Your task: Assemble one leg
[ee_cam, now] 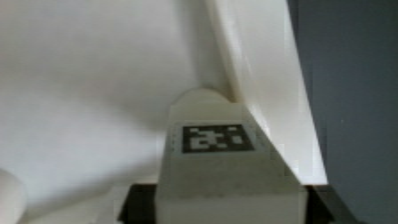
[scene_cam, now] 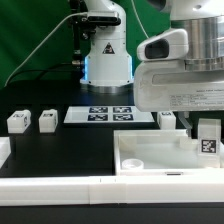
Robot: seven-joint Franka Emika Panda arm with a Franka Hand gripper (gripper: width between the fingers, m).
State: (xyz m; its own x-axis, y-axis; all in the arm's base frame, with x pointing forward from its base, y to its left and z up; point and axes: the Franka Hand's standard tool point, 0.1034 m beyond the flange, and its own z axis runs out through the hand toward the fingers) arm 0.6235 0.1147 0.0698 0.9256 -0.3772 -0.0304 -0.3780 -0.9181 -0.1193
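- Exterior view: closest is the long white bar [scene_cam: 60, 187] along the desk's front edge. Behind it, the gripper [scene_cam: 205, 130] is clamped on the leg [scene_cam: 207, 140], holding it upright over the tray's [scene_cam: 150, 165] corner on the exterior view's right.
- Wrist view: leg [ee_cam: 217, 150] sits right between the fingers [ee_cam: 139, 203], tag facing the camera, close to the tray wall [ee_cam: 267, 90]. I'd keep it vertical, line it up with the socket, and lower it slowly.
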